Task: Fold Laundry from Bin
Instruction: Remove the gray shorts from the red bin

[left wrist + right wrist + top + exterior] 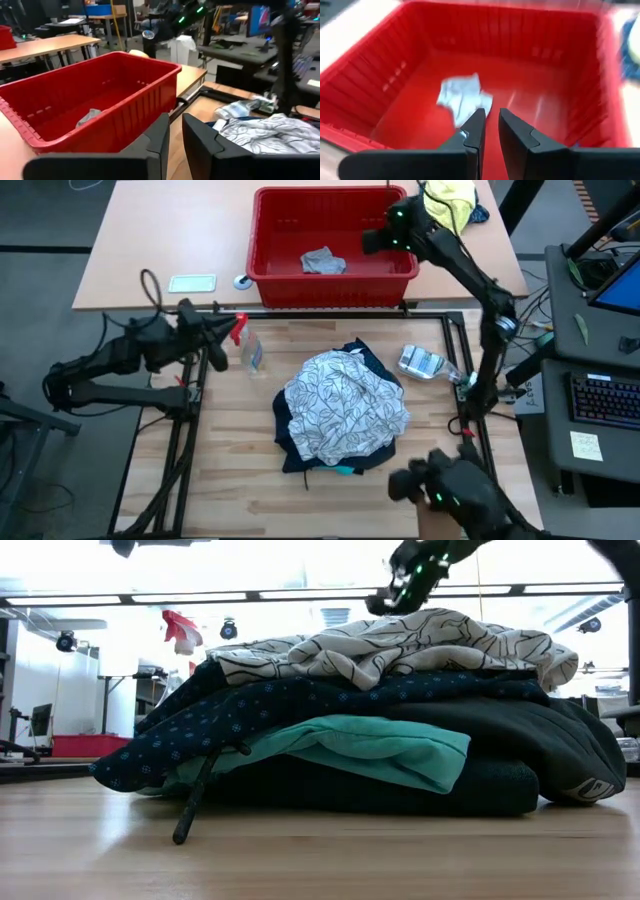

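Wooden counter point(200, 480) carries the stacked soft garments point(345, 415), apparently folded; one crumpled light-grey garment point(322, 262) remains in the red plastic bin point(262, 275). Right tool point(489, 119) hovers above it, fingers nearly together, empty; left tool point(175, 125) likewise shut and empty, but away from the bin.

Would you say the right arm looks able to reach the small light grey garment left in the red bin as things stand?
Probably yes. The right gripper hangs over the bin, fingers nearly shut and empty, pointing down toward the light grey garment. Nothing lies on the garment or between the two; it would need to open first.
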`<state>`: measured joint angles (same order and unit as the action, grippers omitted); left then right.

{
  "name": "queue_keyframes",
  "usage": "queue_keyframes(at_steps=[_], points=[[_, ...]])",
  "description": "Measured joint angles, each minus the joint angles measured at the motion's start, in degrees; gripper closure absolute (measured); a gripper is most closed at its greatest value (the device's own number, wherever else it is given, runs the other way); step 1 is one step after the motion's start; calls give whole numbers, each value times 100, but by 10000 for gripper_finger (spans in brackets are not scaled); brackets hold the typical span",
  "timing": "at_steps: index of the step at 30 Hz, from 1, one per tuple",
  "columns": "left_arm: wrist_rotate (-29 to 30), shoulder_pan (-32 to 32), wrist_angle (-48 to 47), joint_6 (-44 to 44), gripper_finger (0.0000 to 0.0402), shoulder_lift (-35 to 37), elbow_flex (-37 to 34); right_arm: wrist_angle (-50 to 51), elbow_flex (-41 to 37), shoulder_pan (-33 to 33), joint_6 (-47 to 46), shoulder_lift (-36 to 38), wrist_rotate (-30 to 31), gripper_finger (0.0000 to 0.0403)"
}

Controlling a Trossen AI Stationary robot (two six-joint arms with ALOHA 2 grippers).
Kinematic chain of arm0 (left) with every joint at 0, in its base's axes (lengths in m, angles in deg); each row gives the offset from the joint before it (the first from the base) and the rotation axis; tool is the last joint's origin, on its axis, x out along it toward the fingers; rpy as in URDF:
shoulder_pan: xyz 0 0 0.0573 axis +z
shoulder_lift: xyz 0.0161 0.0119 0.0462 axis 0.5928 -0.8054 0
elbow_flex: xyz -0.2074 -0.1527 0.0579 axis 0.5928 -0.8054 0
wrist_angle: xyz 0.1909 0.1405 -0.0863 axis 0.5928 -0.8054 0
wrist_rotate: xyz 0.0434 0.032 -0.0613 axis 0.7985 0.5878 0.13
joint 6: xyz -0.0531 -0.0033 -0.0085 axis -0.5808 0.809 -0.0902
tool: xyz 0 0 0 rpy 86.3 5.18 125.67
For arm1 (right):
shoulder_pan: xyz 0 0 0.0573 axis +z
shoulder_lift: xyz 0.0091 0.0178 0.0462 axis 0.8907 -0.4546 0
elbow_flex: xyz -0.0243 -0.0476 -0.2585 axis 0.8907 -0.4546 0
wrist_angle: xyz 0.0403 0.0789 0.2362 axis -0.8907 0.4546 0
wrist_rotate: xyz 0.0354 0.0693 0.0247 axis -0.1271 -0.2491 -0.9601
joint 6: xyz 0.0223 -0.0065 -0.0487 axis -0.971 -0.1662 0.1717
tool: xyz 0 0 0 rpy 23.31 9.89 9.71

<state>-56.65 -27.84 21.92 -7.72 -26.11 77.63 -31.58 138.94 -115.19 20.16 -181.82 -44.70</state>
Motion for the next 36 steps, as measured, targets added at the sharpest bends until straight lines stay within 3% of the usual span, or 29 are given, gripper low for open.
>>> queue_keyframes(at_steps=[6,15,25,29,36], points=[[-17,-4,-342,17,365,145,0,913,866,-149,-460,-1054,-143,360],[331,0,-468,-12,365,612,-2,1468,1761,-158,-647,-1985,-191,360],[1916,0,-573,-474,365,928,-2,1491,1842,-509,-589,-2481,-214,360],[2416,0,-593,-474,365,931,-2,1363,1842,-604,-447,-2822,-900,360],[2979,0,-589,-625,365,931,-2,523,1840,-625,-698,-3319,-2728,360]])
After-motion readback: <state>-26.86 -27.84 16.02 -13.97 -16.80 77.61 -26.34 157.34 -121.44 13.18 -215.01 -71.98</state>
